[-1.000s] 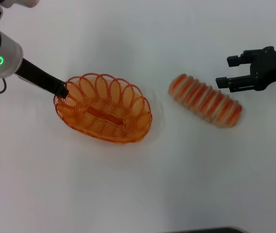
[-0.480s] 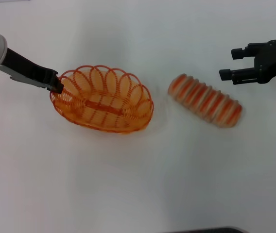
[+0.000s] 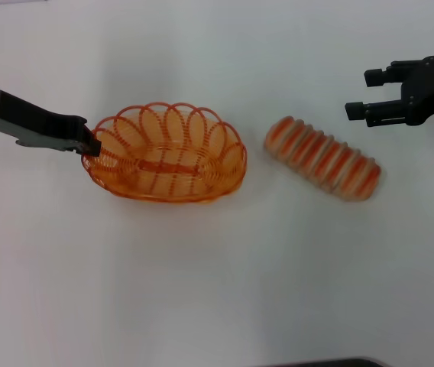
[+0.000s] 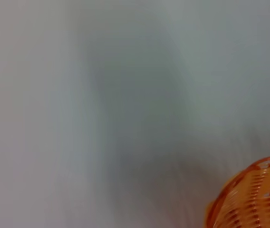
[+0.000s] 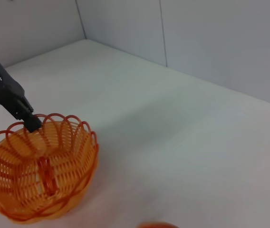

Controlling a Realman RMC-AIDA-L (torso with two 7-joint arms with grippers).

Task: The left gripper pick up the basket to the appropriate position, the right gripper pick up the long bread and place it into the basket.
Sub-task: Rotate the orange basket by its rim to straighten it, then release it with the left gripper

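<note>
Left gripper [image 3: 91, 142] clamped on left end rim of basket [image 3: 167, 153]; fingertips in plain view over the rim. Right gripper [image 3: 358, 93] above right of long bread [image 3: 322, 157], 2 fingers spread, holding nothing. Bread on white table [image 3: 217, 275], just right of basket, not touching.

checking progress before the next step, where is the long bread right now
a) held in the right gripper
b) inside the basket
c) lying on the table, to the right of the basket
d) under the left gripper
c: the long bread lies on the table, apart from the basket, with the open right gripper off beside it and the left gripper on the basket's rim.
</note>
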